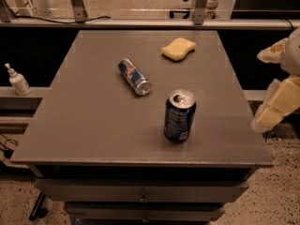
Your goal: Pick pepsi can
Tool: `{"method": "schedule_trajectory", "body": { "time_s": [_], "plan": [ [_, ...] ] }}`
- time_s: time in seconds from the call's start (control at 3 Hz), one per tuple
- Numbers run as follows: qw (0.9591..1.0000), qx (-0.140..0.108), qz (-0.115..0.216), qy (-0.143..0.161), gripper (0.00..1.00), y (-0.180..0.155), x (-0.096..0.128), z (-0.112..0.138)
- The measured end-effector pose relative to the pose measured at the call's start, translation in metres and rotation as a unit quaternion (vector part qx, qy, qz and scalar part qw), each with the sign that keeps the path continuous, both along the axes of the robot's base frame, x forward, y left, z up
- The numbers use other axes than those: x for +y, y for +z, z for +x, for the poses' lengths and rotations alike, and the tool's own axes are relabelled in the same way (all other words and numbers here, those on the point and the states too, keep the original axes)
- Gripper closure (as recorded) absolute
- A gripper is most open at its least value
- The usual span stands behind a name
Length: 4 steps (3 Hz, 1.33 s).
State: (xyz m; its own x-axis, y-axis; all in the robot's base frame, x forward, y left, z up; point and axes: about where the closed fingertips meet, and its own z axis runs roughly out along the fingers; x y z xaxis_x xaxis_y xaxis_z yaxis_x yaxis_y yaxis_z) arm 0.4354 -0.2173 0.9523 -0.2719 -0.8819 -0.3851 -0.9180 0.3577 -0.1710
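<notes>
- The pepsi can (179, 115) stands upright at the lower centre-right of the table (84, 125).
- The gripper (265, 89) is at the right edge of the frame, jaws apart and empty.

On my grey table (93, 125) I see the pepsi can (179, 116) upright near-right, a slim can (134, 76) lying at centre and a yellow sponge (178, 48) far. The gripper (276, 95) hangs beyond the right edge.
</notes>
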Motion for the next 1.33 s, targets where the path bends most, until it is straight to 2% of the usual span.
{"method": "schedule_trajectory", "body": {
  "time_s": [0.33,0.67,1.0,1.33],
  "plan": [
    [0.9931,0.008,0.116,-0.017,0.0,-0.029,0.014,0.007],
    [0.9792,0.013,0.201,-0.025,0.0,-0.046,0.033,0.013],
    [0.9622,0.0,0.272,-0.018,0.0,-0.055,0.06,0.014],
    [0.946,-0.02,0.323,0.0,0.0,-0.063,0.094,0.009]
  ]
}}
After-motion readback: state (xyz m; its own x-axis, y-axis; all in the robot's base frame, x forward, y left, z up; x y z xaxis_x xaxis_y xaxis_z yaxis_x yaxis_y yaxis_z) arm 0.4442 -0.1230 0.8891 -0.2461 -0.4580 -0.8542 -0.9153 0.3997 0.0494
